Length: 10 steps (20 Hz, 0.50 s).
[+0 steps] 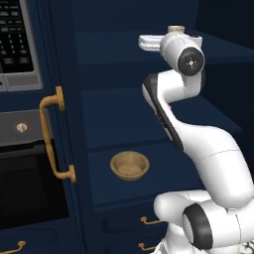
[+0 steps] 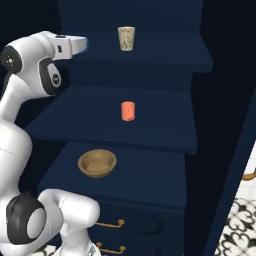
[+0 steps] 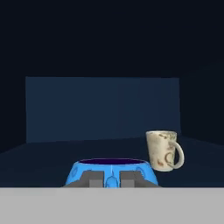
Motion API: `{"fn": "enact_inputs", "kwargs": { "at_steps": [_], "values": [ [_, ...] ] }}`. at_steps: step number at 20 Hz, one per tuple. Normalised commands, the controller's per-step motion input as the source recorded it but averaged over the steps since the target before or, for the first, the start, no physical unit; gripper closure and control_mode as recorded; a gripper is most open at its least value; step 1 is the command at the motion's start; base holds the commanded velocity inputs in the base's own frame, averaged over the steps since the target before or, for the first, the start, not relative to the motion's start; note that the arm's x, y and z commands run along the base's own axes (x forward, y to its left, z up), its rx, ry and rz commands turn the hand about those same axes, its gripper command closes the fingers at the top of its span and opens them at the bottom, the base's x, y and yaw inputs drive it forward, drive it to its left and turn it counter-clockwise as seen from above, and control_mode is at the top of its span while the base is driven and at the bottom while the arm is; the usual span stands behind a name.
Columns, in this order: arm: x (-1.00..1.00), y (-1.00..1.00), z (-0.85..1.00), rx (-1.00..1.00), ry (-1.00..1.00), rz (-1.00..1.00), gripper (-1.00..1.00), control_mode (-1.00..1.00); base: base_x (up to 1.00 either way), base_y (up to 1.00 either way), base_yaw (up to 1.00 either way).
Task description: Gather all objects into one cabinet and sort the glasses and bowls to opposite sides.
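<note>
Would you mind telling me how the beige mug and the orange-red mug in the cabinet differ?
The beige mug is pale with faint dark markings; the orange-red mug is plain. The beige mug stands on the upper shelf, the orange-red mug on the shelf below. The beige one looks slightly taller. Both stand upright in the dark navy cabinet.

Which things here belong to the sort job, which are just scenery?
Job:
- beige mug, top shelf
- orange-red mug, middle shelf
- wooden bowl, lower shelf
- blue bowl, at the gripper
- tall navy cabinet

Scenery:
- oven
- keypad panel
- drawers
</note>
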Motion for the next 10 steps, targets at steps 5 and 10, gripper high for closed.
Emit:
{"fn": "enact_inputs", "kwargs": {
  "at_steps": [5, 10],
  "values": [
    [0.26, -0.15, 0.00, 0.24, 0.00, -0.04, 1.00, -1.00, 0.00, 0.00, 0.00],
    [0.34, -0.23, 0.00, 0.40, 0.08, -0.01, 1.00, -1.00, 0.00, 0.00, 0.00]
  ]
}}
